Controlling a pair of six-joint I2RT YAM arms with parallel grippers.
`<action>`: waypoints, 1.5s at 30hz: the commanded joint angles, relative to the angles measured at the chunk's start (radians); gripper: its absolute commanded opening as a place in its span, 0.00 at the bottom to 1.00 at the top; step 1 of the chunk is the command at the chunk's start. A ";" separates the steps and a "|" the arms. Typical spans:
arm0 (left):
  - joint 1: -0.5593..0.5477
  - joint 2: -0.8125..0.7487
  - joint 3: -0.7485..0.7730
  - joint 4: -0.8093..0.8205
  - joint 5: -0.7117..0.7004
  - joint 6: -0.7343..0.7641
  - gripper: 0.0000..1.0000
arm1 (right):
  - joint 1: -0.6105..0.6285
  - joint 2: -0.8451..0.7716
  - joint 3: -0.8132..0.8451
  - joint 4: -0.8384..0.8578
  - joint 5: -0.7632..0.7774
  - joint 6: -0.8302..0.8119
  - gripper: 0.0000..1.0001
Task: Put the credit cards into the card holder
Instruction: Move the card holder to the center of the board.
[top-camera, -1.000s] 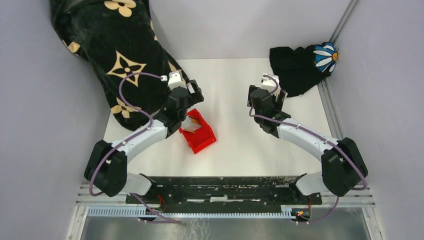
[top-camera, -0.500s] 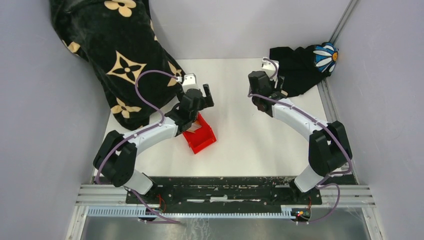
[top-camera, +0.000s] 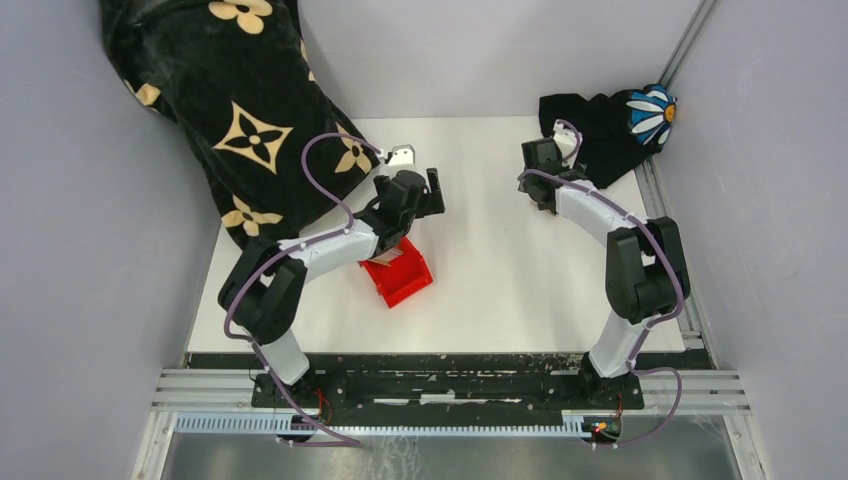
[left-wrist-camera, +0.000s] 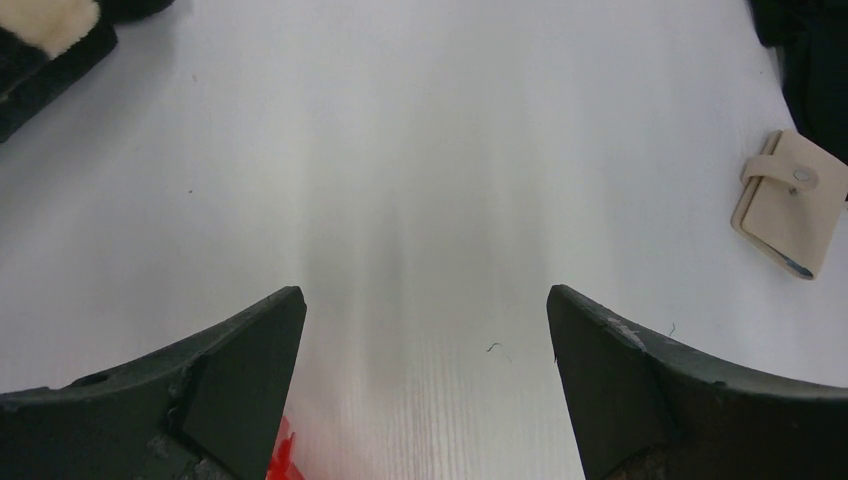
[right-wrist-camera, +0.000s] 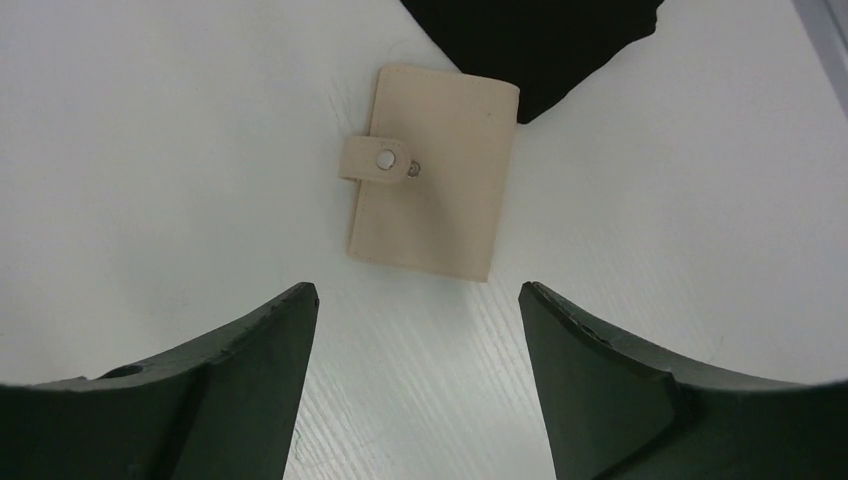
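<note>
The tan card holder (right-wrist-camera: 433, 173) lies shut, snap tab unfastened, on the white table at the edge of a black cloth (right-wrist-camera: 530, 40). My right gripper (right-wrist-camera: 417, 290) is open and empty, hovering just short of its near edge. The card holder also shows far right in the left wrist view (left-wrist-camera: 790, 200). In the top view it is hidden under my right gripper (top-camera: 537, 190). My left gripper (top-camera: 428, 198) is open and empty over bare table (left-wrist-camera: 425, 291), just past the red bin (top-camera: 402, 272). A pale flat piece (top-camera: 388, 257) shows in the bin; I cannot tell if it is a card.
A large black fabric with tan flowers (top-camera: 230, 110) covers the back left. A black cloth with a blue-white daisy (top-camera: 610, 125) lies at the back right. Grey walls enclose the table (top-camera: 480, 260). A sliver of the red bin (left-wrist-camera: 285, 455) shows by my left finger.
My left arm has swung right and down, just past the red bin. My right arm has moved back and right toward the daisy cloth.
</note>
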 joint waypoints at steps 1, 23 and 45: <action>-0.008 0.039 0.067 0.015 0.044 -0.034 0.98 | -0.036 0.036 0.041 0.016 -0.086 0.060 0.80; -0.009 0.027 0.053 -0.042 -0.054 -0.103 0.97 | -0.069 0.231 0.224 -0.164 -0.095 0.012 0.80; -0.012 0.044 0.056 -0.033 -0.032 -0.115 0.97 | -0.068 0.410 0.446 -0.356 -0.041 -0.026 0.80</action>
